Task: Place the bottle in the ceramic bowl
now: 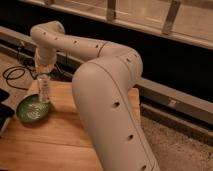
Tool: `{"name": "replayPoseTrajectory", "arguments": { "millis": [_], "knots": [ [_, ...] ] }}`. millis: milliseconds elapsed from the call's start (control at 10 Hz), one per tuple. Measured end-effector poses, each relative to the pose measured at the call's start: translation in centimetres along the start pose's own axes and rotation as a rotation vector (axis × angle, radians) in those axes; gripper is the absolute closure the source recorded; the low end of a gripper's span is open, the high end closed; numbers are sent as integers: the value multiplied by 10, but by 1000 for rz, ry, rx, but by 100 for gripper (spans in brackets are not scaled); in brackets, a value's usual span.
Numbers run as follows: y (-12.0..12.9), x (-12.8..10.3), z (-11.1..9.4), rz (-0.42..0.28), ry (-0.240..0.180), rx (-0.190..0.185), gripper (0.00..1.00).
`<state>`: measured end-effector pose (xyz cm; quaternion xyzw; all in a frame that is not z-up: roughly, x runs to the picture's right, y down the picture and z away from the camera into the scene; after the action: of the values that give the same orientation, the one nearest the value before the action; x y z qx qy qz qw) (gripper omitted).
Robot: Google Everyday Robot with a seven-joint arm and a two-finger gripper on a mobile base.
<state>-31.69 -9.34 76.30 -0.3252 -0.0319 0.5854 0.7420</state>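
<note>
Camera view shows my gripper (43, 80) hanging at the far left, over the back left part of the wooden table (60, 140), with my arm (102, 95) curving over to it from the right. My claw is clamped on the bottle (44, 93), gripping it near the top, so the bottle hangs straight down below my fingers, upright and not tilted.

The bottle's lower end sits at the right-hand edge of the ceramic bowl (29, 111), in front of or just above the rim there; I cannot tell whether it touches the bowl. The bowl itself rests on the table near the left edge, below and a little left of my claw.

The bottle is slim and clear, with a pale band around its middle; its top is hidden in my grip. The bowl is round, shallow and green, with a darker rim and a whitish pattern inside.

Black cables (12, 75) lie coiled behind the table to the left.
</note>
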Motion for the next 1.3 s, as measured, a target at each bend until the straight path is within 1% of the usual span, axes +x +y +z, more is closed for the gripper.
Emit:
{"name": "replayPoseTrajectory", "arguments": {
  "millis": [300, 400, 500, 600, 700, 800, 1000, 1100, 1200, 1300],
  "knots": [
    [-18, 41, 6, 30, 39, -21, 100],
    [-18, 50, 11, 34, 56, -32, 100],
    [-15, 55, 17, 30, 70, -43, 100],
    [-12, 55, 22, 26, 77, -50, 100],
    [0, 48, 29, 11, 85, -58, 100],
    [8, 38, 30, -10, 87, -55, 100],
    [13, 16, 20, -44, 84, -32, 100],
    [14, 8, 20, -60, 88, -22, 100],
    [18, 2, 23, -74, 93, -23, 100],
    [26, -3, 31, -91, 107, -33, 100]
  ]
}}
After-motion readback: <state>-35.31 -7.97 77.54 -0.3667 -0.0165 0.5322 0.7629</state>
